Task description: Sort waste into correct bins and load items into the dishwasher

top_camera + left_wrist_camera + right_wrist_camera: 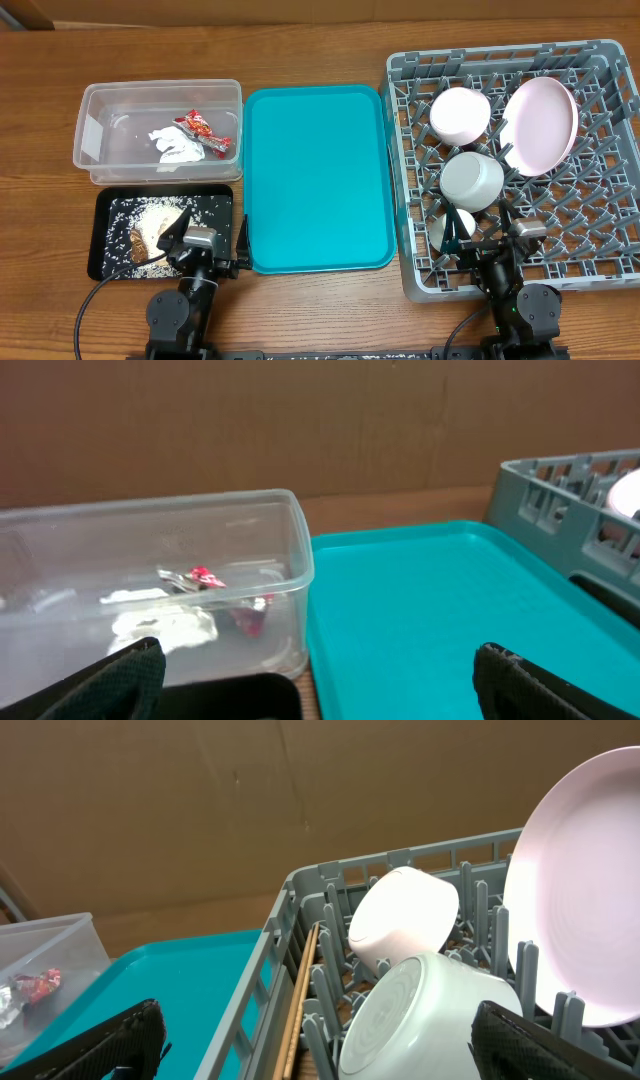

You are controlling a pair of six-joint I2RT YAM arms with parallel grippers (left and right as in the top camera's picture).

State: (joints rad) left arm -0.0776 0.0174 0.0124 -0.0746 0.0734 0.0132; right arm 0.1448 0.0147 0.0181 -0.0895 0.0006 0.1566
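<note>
Plate, bowl and cup rest inside the grey rack.

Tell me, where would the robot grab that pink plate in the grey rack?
Probably the upper rim of the plate, coming from above. It leans on edge in the rack, so its thin top edge is free to pinch, one side on each face.

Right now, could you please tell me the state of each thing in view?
Tub: holds wrapper and napkin.
Black tray: holds rice.
Teal tray: bare.
Rack: loaded.
Plate: standing on edge.
Bowl: tipped on its side.
Grey cup: tipped on its side.
White cup: in rack, partly hidden.
Left gripper: open.
Right gripper: open.
</note>
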